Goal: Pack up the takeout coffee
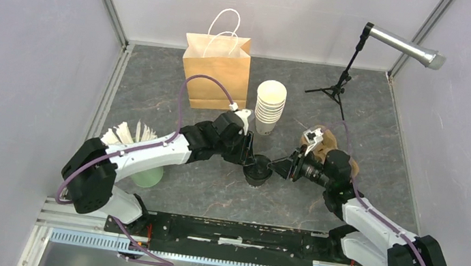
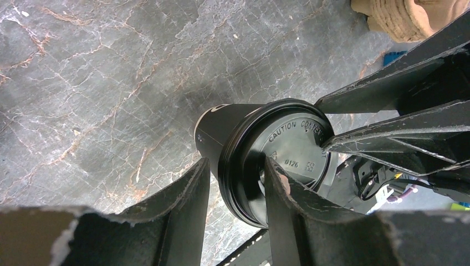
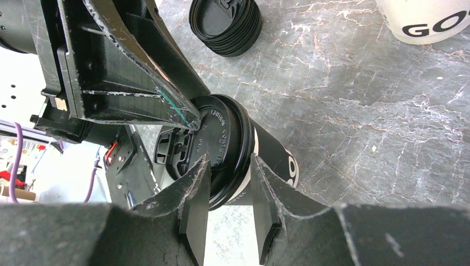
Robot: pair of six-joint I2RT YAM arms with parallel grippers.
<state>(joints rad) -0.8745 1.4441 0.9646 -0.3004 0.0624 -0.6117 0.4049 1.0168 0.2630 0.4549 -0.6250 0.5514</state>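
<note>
Plainly, the left tool pinches the lid by its rim, one finger over the top, one under the lip; the right tool straddles the opposite rim (whether it presses yet, I cannot tell). Uneven squeezing could pop the lid or tip the cup. That cup stands on the table directly between both tools, the bag well beyond them.

Grey marbled tabletop. A brown paper bag with white handles stands beside a tall stack of lidless cream cups. A black tripod stand sits back right.
</note>
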